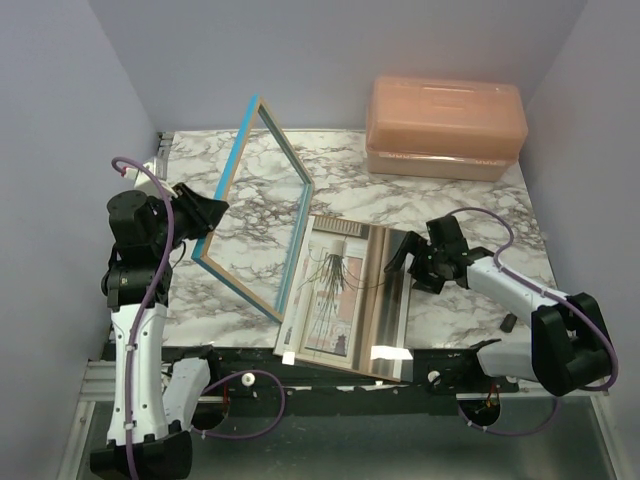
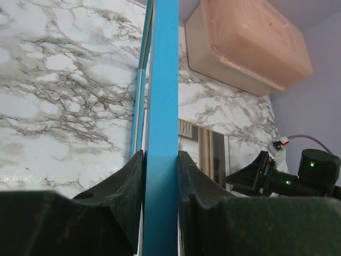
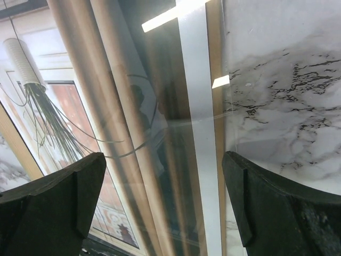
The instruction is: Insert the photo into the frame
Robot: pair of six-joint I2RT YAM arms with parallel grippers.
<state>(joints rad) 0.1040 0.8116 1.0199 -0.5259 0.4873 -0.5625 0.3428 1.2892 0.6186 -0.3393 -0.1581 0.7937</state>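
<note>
- Now left claw (image 2: 160, 156) clamped on frame's (image 2: 162, 80) blue edge; left arm upright, wrist pointing right.
- Right claw (image 3: 163, 160) wide apart, empty, over photo's (image 1: 335, 290) right edge; arm low, reaching left.
- Frame stands tilted on edge, just left of photo.
- Photo flat on bench (image 1: 450, 200), long axis near-to-far.

Top view: high above the near edge, looking down over the whole marble counter (image 1: 440, 200). Left wrist view: close behind the left end effector (image 2: 160, 160), facing along the frame (image 2: 162, 80) edge-on. Right wrist view: steeply down past the right end effector (image 3: 162, 165), very near the photo (image 3: 64, 106). All 3 views share the photo.
</note>
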